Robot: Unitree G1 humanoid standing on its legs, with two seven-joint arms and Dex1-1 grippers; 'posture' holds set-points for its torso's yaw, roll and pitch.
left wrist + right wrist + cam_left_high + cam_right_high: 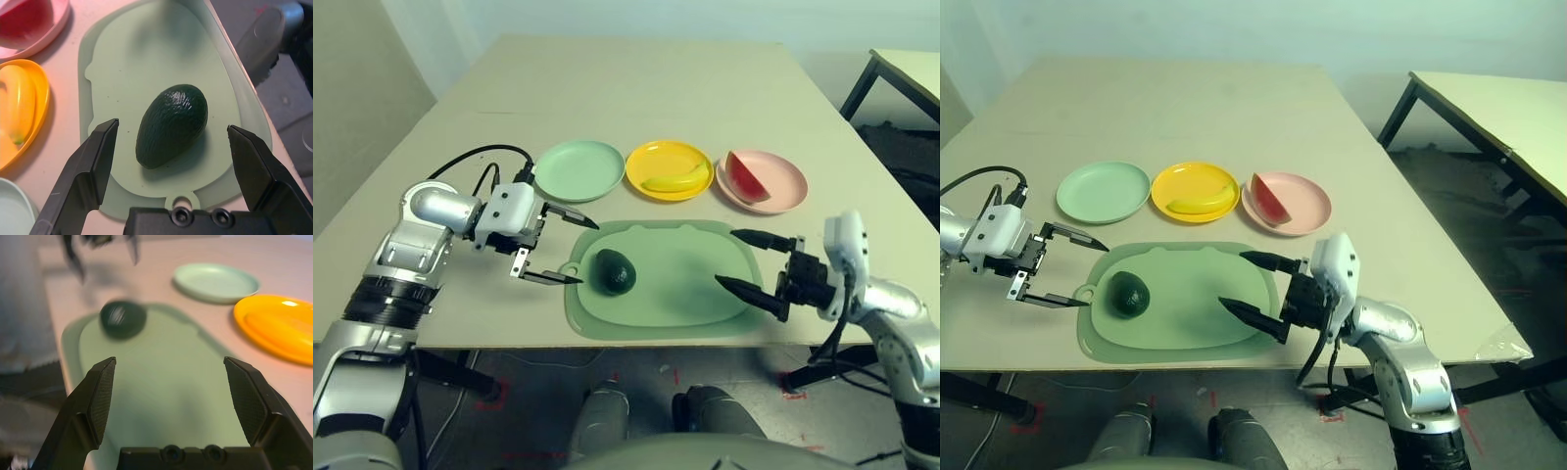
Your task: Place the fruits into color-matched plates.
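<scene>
A dark green avocado (616, 271) lies on the left part of the green mat (675, 294). My left gripper (570, 251) stands open just left of it, fingers pointing at it; the avocado (172, 124) sits ahead of the open fingers without touching them. Over the mat's right edge, my right gripper (745, 259) is open and holds nothing. Behind the mat stand three plates in a row: an empty mint green plate (578, 169), a yellow plate (651, 157) holding the banana (674, 180), and a pink plate (787, 179) holding the watermelon wedge (744, 176).
The mat lies near the table's front edge. A black cable (480, 155) loops over my left forearm. A second table (1489, 108) stands off to the right, with floor between.
</scene>
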